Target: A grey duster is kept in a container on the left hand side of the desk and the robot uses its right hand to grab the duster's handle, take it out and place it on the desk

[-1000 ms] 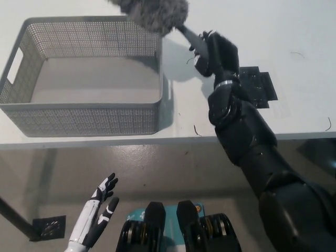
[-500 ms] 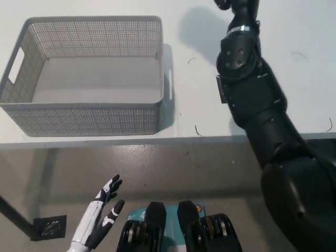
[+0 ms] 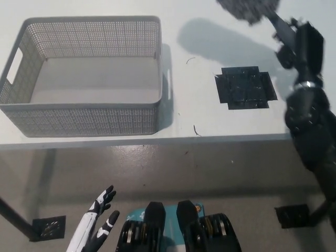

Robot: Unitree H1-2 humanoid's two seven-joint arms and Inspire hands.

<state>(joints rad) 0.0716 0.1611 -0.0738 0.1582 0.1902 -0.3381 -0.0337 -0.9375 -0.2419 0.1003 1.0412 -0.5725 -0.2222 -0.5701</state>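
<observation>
The grey fluffy duster (image 3: 247, 8) hangs at the top right, above the white desk (image 3: 210, 121), its head partly cut off by the picture's top edge. Its dark handle (image 3: 276, 25) runs down into my black right hand (image 3: 299, 44), which is shut on it at the right side. The duster's shadow falls on the desk beneath it. The grey perforated container (image 3: 84, 79) stands on the desk's left side with nothing in it. My white left hand (image 3: 97, 220) rests low at the lower left, below the desk, fingers apart and holding nothing.
A black square patch (image 3: 245, 87) lies on the desk right of the container, under and left of the raised duster. The desk's front edge runs across the middle of the picture. A dark floor plate (image 3: 48, 228) shows at the lower left.
My right hand has carried the duster from just right of the container's far corner over to the right side of the desk. The black patch, hidden by the arm before, shows now.
</observation>
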